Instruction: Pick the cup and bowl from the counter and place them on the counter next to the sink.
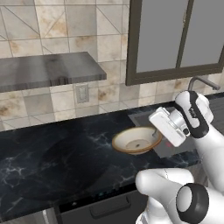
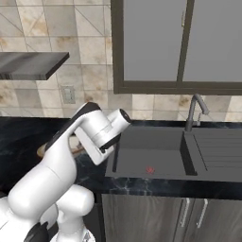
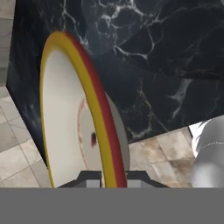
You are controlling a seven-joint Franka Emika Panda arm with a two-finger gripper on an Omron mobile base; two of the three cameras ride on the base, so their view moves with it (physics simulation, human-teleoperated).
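In your left base view the bowl [image 1: 136,139] sits between 4 and 5 o'clock of centre, over the glossy black counter [image 1: 52,153], its right rim hidden behind the white hand; from here you cannot tell whether it rests on the counter or is lifted off it. The sink [image 1: 144,119] begins just behind and to the right of the bowl, and the faucet [image 1: 202,82] shows at 2 o'clock. Your right base view gives you the sink [image 2: 156,151] whole, with its ribbed drainboard [image 2: 220,149] and faucet [image 2: 195,111], which the left view cuts off; there the bowl [image 2: 75,144] is mostly hidden behind the arm, a sliver of tan rim at 9 o'clock. Your hand view tells you what neither base view does: the gripper [image 3: 111,177] has its two dark tips at 6 o'clock, one on each side of the bowl's [image 3: 87,122] yellow and red rim, closed onto it with the rim standing edge-on between them. Behind the bowl in that view the counter [image 3: 166,57] fills 12 to 3 o'clock, and floor tiles [image 3: 157,153] show at 5 o'clock
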